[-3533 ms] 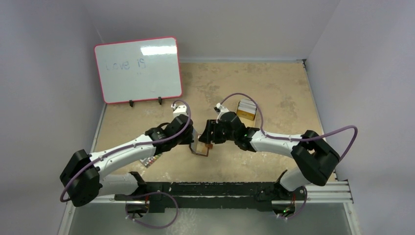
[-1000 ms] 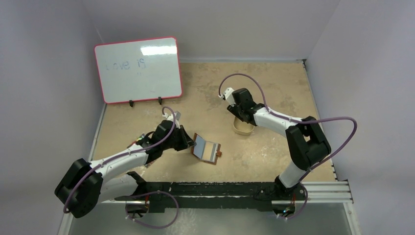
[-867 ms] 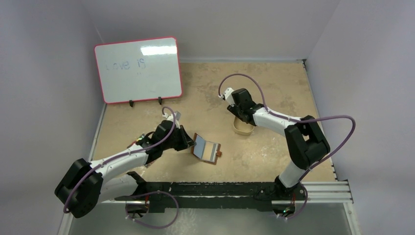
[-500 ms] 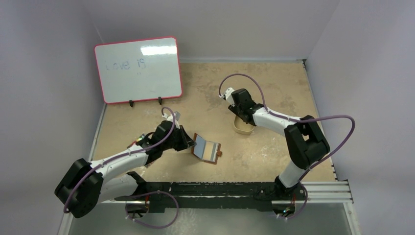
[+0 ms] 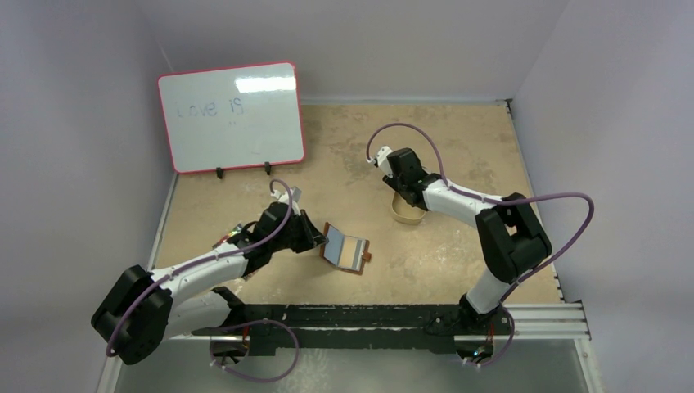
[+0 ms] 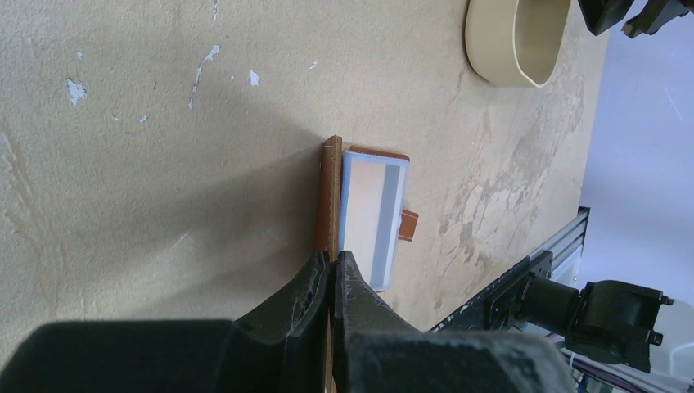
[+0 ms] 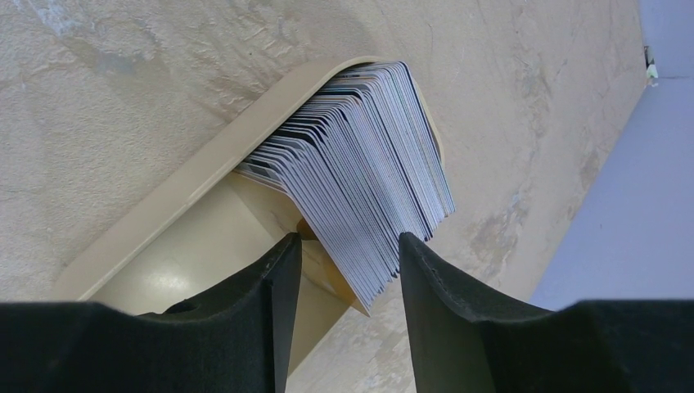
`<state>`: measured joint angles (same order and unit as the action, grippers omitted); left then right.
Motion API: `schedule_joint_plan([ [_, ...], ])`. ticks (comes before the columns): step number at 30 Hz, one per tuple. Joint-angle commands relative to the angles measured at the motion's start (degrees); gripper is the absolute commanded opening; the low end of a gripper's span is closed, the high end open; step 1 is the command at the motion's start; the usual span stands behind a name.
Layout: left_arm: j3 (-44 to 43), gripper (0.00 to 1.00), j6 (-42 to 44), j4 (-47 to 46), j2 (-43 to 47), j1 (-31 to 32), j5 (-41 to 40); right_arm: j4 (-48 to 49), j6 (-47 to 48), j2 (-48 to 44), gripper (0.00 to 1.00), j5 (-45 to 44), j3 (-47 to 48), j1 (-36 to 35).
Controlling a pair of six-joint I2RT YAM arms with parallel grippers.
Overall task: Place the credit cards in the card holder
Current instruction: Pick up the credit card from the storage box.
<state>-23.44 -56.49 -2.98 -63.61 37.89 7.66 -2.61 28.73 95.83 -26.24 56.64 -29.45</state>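
left fingers (image 6: pixel 350 285) clamp the card holder (image 6: pixel 372 214) flap. right fingers (image 7: pixel 281 274) open astride credit cards (image 7: pixel 368 180) in tin (image 7: pixel 155 223): nip one end card only.

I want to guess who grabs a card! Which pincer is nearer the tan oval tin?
Right. The right pincer straddles the pale plastic cards in the tan oval tin; the left pincer is far off, clamping the brown leather wallet.
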Motion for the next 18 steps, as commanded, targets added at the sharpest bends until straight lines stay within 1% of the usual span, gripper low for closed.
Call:
schedule_joint_plan([
  [1, 0.7, 0.00, -0.8, -3.4, 1.5, -0.5, -0.1, 2.3, 0.1, -2.6, 0.49, -2.3, 0.0, 0.8],
  [11, 1.3, 0.00, -1.4, -3.7, 2.3, -0.5, -0.2, 2.0, -0.3, -2.2, 0.47, -1.6, 0.2, 1.2],
  [18, 0.8, 0.00, -1.2, -4.0, 1.2, -0.5, 0.3, 2.2, -0.6, -2.7, 0.45, -1.7, 0.0, 1.5],
])
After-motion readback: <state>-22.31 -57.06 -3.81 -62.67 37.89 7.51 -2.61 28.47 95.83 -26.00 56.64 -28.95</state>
